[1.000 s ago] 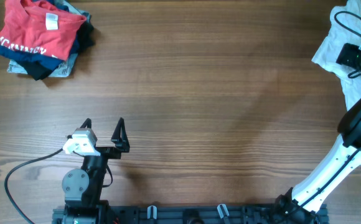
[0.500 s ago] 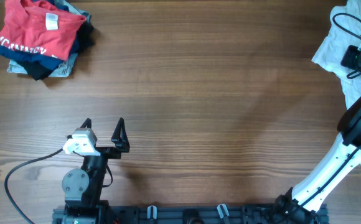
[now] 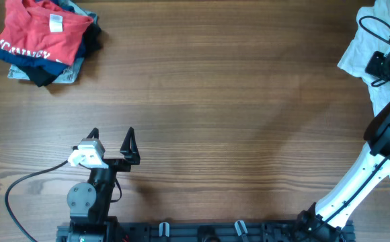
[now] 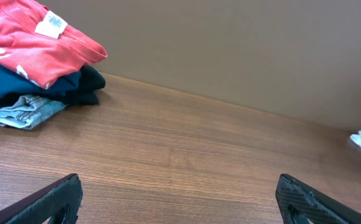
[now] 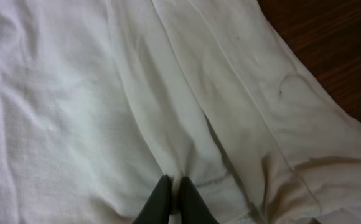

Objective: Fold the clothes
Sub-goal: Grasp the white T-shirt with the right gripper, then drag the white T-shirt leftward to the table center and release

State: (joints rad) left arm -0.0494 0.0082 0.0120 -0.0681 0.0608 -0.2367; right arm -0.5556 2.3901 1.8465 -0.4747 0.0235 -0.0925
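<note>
Shirt (image 3: pixel 358 48) is at the far right end of the table (image 3: pixel 215 101), top corner in the overhead. It is bunched and wrinkled, and part of it runs off the edge of the frame. My right arm reaches over it from the near right side, and the black wrist body sits on top of the white cloth.

Right gripper (image 5: pixel 174 194): in its wrist view the two dark fingers are pressed together, with only a thin white sliver between the tips. A long fold of the shirt runs straight down into them, so I read it as pinched on that fold. White fabric fills nearly all of that view, creased, with a seam line and a hem off to the right. Dark wood shows in the upper right corner.

Left gripper (image 3: pixel 111 134): jaws spread wide, holding nothing. It is held up above the table at the near left, well apart from the shirt, pointing away from the base. A black cable (image 3: pixel 27 181) loops out beside its arm.

Far left corner has a pile of other clothes. A red tee (image 3: pixel 44 30) is on top with its label showing, a navy piece (image 4: pixel 56 84) is under it, and a pale denim-looking piece (image 4: pixel 18 109) is at the bottom. Neither gripper touches the pile.
</note>
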